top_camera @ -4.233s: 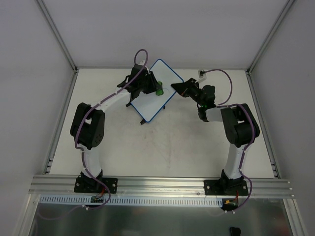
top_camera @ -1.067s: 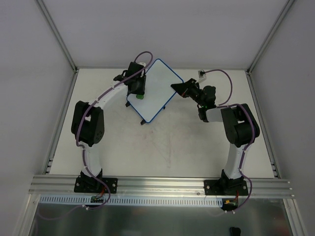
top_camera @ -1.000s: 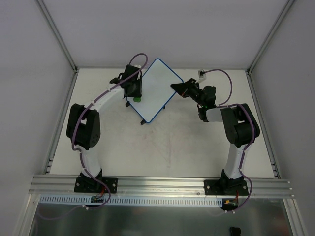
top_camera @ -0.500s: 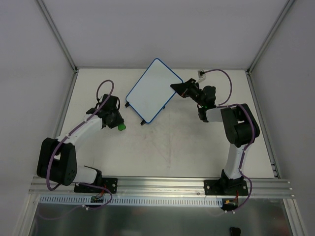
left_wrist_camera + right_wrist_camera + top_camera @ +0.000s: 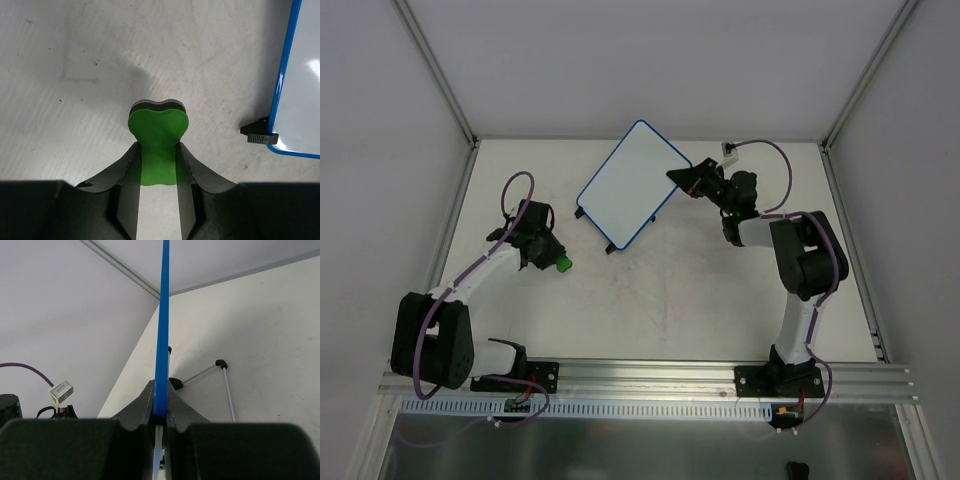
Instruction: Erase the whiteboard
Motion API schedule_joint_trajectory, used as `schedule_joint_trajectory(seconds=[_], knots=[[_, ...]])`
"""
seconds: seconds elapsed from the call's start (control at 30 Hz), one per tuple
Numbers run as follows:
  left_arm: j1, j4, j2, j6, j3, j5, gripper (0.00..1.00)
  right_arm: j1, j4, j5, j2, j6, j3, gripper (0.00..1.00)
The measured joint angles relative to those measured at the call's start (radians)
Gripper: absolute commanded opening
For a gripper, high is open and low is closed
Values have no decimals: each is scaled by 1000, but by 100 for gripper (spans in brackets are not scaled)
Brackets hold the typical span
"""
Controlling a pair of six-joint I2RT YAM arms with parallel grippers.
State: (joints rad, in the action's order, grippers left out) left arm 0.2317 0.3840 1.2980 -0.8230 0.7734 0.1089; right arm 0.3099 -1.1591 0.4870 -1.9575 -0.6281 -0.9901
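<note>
The whiteboard point(image 5: 628, 183) is a white board with a blue rim, propped at a slant on its stand, turned, at the back middle of the table; its face looks blank. My right gripper point(image 5: 678, 178) is shut on the board's right edge; in the right wrist view the blue rim point(image 5: 162, 330) runs edge-on between the fingers. My left gripper point(image 5: 558, 262) is shut on the green eraser point(image 5: 563, 264), low over the table left of the board. In the left wrist view the eraser point(image 5: 157, 135) is pinched between the fingertips, and the board's corner point(image 5: 295, 90) with a black foot point(image 5: 258, 135) shows at right.
A small white camera point(image 5: 729, 149) on a purple cable is fixed to the right gripper. The board's thin wire stand point(image 5: 226, 385) shows beneath it. White enclosure walls and a metal frame point(image 5: 450, 105) surround the table.
My left gripper lifted off the whiteboard with the eraser and swung left and toward the near side, down to the table. The right gripper and the board have not moved.
</note>
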Motion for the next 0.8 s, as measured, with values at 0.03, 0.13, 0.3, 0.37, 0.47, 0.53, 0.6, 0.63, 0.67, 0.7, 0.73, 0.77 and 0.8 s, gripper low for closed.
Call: schedule_joint_trajectory(seconds=[0.03, 0.13, 0.3, 0.37, 0.47, 0.53, 0.6, 0.63, 0.67, 0.7, 0.73, 0.77, 0.8], knots=[[-5, 0, 3, -1, -1, -3, 0, 0, 10, -2, 3, 0, -1, 0], [-12, -3, 19, -1, -1, -12, 4, 2, 29, -6, 10, 3, -2, 0], [-31, -4, 73, 2, -1, -36, 19, 3, 46, -11, 16, 7, -3, 0], [-37, -5, 97, 4, -1, -41, 19, 3, 50, -11, 19, 10, -3, 0], [-38, -5, 127, 8, -1, -50, 25, 5, 56, -12, 23, 16, -3, 1], [-38, -5, 140, 18, -1, -58, 42, 6, 63, -13, 27, 19, -3, 2], [-38, -5, 144, 31, -1, -67, 53, 8, 69, -17, 31, 24, -3, 2], [-38, -5, 144, 35, -1, -72, 62, 10, 73, -18, 34, 27, -3, 2], [-38, -5, 144, 42, 0, -75, 68, 11, 76, -20, 37, 31, -3, 2], [-38, -5, 143, 46, 0, -76, 72, 13, 80, -22, 39, 34, -3, 2], [-38, -5, 143, 50, 0, -77, 76, 14, 84, -24, 41, 38, -3, 2], [-38, -4, 141, 54, 0, -79, 82, 15, 89, -27, 43, 41, -3, 2], [-38, -5, 137, 55, 0, -79, 86, 16, 92, -29, 45, 43, -3, 2]])
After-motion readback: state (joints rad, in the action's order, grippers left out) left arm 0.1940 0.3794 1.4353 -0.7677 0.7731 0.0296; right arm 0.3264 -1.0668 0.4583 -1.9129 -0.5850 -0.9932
